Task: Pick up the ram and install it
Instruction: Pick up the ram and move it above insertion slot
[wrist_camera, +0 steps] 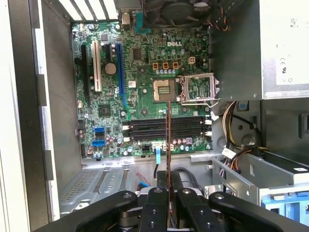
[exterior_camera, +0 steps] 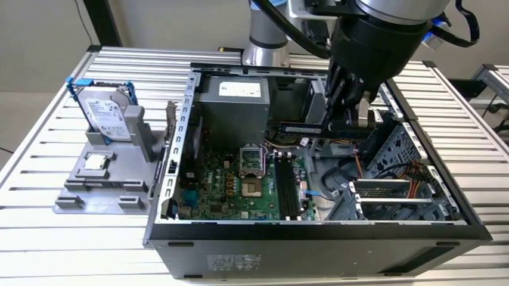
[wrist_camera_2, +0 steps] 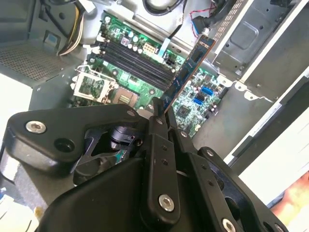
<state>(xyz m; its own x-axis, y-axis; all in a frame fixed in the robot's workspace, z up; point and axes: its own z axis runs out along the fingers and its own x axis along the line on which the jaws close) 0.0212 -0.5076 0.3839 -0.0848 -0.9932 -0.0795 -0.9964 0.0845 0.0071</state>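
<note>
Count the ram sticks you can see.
1. The ram stick is clamped in the pincer, above the motherboard inside the open computer case. The memory slots look empty, though another could be hidden.

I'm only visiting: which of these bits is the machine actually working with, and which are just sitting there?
Part of the job:
- the ram, clamped in the gripper
- the memory slots inside the open computer case

Just lying about:
- the hard drive in its blue frame
- the processor chip
- the grey stand holding both, beside the case
</note>
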